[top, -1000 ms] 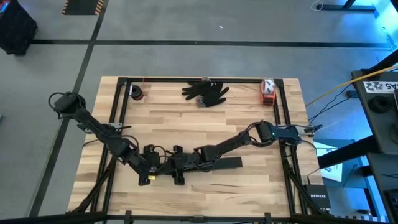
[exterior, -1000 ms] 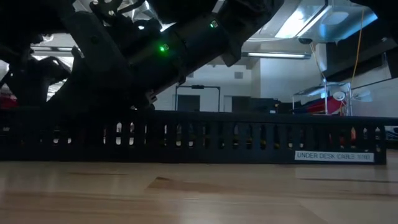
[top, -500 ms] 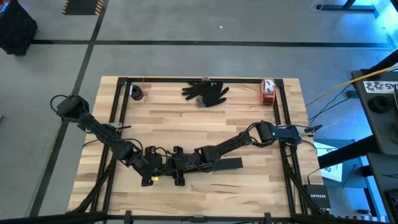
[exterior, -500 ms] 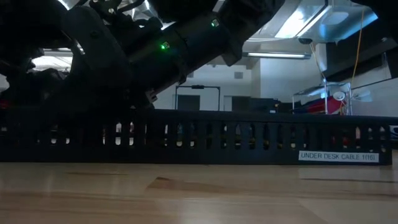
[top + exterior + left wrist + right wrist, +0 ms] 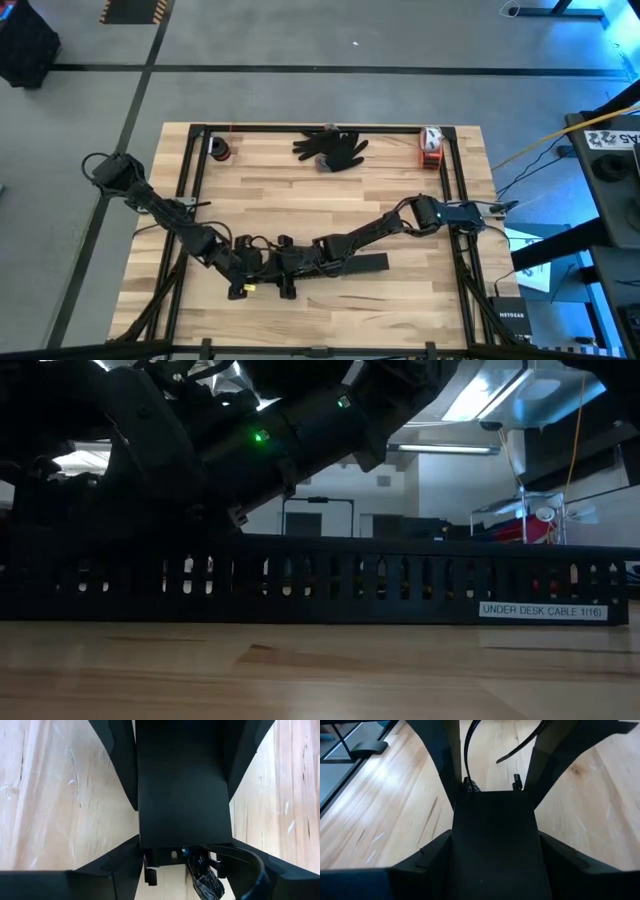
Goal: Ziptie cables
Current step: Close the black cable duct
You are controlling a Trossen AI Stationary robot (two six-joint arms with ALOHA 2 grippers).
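Both pincers meet low over the front of the table (image 5: 330, 190); the left pincer (image 5: 258, 264) and right pincer (image 5: 292, 262) each clamp the black slotted channel (image 5: 400, 575) near the same end, likely to steady it for bundling; the cables (image 5: 468, 750) show only as thin dark strands curling just past the channel's end; the arms hide the rest, and I cannot make out any ziptie.

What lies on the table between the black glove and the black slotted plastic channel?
Bare wood only: the high view shows nothing between the black glove and the black slotted plastic channel.
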